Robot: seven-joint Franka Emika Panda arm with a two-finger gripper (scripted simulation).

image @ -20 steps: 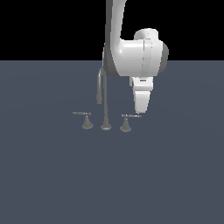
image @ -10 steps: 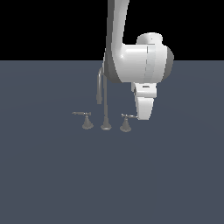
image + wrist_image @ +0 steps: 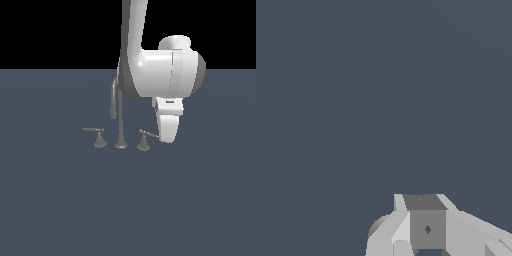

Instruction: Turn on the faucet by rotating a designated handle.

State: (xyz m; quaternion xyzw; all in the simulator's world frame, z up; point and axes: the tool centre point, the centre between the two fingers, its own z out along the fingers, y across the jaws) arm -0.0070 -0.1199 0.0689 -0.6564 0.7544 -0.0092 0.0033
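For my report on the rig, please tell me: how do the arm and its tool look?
The arm is smooth glossy white with rounded housings and grey bands at the joints. Its tool tapers into a white rounded block; the wrist view shows angular white and grey faces. No cables or markings are visible.

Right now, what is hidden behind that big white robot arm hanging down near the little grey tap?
The white arm covers the tip of the small grey metal lever handle on the exterior view's right. Its flared base shows, beside the tall grey gooseneck spout. The claw itself cannot be made out, so contact is unclear.
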